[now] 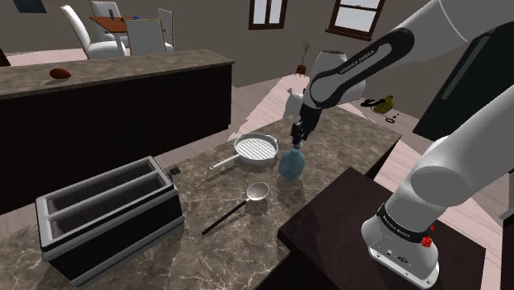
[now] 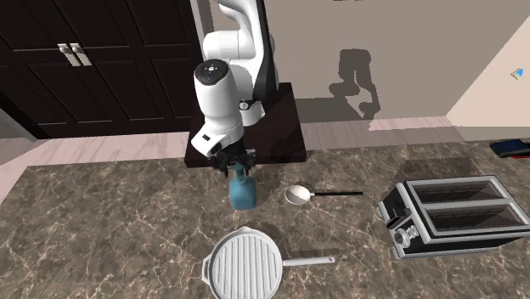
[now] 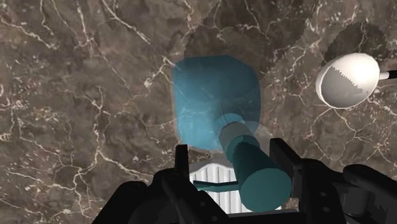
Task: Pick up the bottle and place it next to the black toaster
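The gripper (image 3: 231, 149) hangs open astride the neck of the blue bottle (image 3: 213, 105), which stands on the counter (image 1: 222, 264) well apart from the toaster (image 1: 107, 216), and that neck looks off-centre, so closing could topple it.

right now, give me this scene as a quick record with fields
tool: open, fingers either side of the bottle's neck
bottle: blue, upright, not yet beside the toaster
toaster: black, two slots, far along the counter
in between: ladle, grill pan
surface: dark marble
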You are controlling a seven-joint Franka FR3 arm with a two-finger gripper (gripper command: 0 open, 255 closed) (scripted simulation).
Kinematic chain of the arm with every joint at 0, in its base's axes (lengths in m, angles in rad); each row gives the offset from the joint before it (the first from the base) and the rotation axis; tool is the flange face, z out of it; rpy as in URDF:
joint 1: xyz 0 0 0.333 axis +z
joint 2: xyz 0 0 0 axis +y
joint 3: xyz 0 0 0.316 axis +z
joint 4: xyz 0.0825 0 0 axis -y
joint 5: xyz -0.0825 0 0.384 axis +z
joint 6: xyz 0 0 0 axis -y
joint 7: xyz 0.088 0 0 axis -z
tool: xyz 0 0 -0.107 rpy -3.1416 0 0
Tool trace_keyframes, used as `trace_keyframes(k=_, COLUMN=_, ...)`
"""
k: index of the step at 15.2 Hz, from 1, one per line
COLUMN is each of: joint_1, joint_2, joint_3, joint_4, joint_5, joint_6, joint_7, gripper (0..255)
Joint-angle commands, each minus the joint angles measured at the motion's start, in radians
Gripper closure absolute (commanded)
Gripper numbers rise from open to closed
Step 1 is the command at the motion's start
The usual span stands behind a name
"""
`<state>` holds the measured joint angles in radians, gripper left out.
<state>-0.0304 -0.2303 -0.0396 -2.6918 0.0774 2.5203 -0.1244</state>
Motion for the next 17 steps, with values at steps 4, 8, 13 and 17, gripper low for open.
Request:
trace_keyframes(k=4, joint_1=-0.003, joint_2=-0.06, joint_3=0.003, joint_4=0.02, joint_5=-0.01, joint_6=-0.079, joint_7=0.012, gripper=255)
trace_keyframes(k=8, joint_1=-0.006, joint_2=-0.103, joint_3=0.005, joint_4=0.043, joint_5=-0.016, joint_6=-0.145, joint_7=0.018, gripper=255)
trace_keyframes(k=13, joint_1=-0.008, joint_2=-0.149, joint_3=0.007, joint_4=0.077, joint_5=-0.022, joint_6=-0.226, joint_7=0.025, gripper=255)
trace_keyframes(k=17, joint_1=-0.01, joint_2=-0.18, joint_3=0.008, joint_4=0.109, joint_5=-0.025, joint_6=-0.288, joint_7=0.03, gripper=255)
